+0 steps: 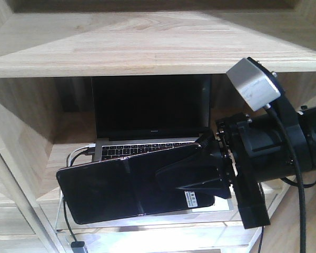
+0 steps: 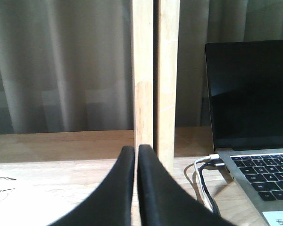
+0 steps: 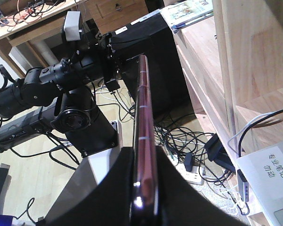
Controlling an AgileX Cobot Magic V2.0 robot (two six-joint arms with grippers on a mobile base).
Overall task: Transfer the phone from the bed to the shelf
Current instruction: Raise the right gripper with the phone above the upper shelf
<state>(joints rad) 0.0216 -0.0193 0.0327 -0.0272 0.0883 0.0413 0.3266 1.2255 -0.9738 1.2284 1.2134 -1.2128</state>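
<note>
The left gripper (image 2: 136, 150) is closed on nothing before two wooden posts (image 2: 142, 70). The phone (image 1: 121, 184) is held aloft before an open laptop (image 1: 150, 113) within the shelf (image 1: 147, 47), clamped at its stickered end by the right gripper (image 1: 166, 179).

Front camera gives me the light natural-wood shelving unit (image 1: 147, 52) head-on, close. It shares the open grey black-screened laptop (image 1: 150, 113) with my level left wrist view — right wrist looks back along the thin glossy black phone (image 3: 145, 141), floorward.
</note>
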